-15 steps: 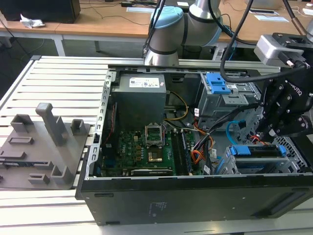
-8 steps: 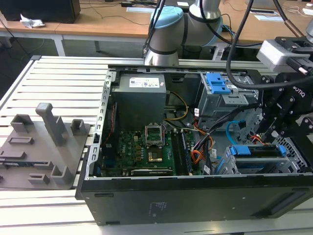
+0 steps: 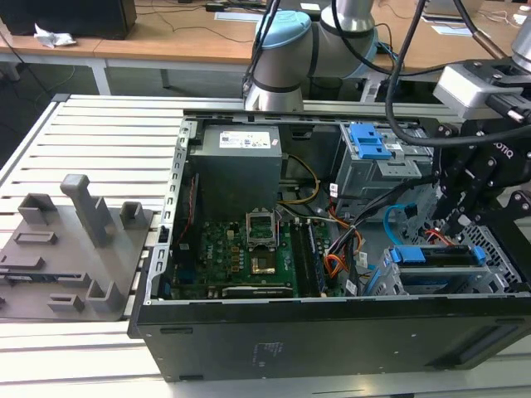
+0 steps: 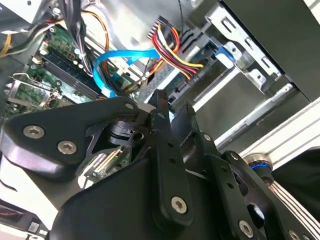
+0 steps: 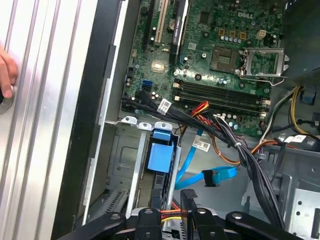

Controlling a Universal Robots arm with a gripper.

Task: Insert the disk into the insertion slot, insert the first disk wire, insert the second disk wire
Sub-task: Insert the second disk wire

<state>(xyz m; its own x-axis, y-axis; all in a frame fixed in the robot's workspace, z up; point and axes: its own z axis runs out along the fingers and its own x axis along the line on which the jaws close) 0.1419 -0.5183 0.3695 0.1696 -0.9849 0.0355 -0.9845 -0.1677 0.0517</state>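
The disk [image 3: 436, 257], in its bright blue carrier [image 5: 161, 156], lies inside the insertion slot [image 3: 499, 249] of the silvery perforated cage, at the exterior view's right end of the open computer case. My gripper [image 3: 455, 222] hangs just above the disk's rear end. Its black fingers [image 4: 160, 107] stand part open and empty above a red, yellow and black disk wire [image 5: 172, 215]. That bundle [image 4: 172, 47] runs toward the disk's back edge. A light blue flat disk wire [image 5: 217, 176] lies loose beside the cage, its plug free.
A grey cage with a blue latch [image 3: 369, 141] stands behind the slot. The motherboard [image 3: 249, 249] and black cable bundles [image 5: 250, 160] fill the case middle. A grey fixture [image 3: 75, 240] sits on the slatted table. A person's hand [image 5: 6, 70] rests on the table rail.
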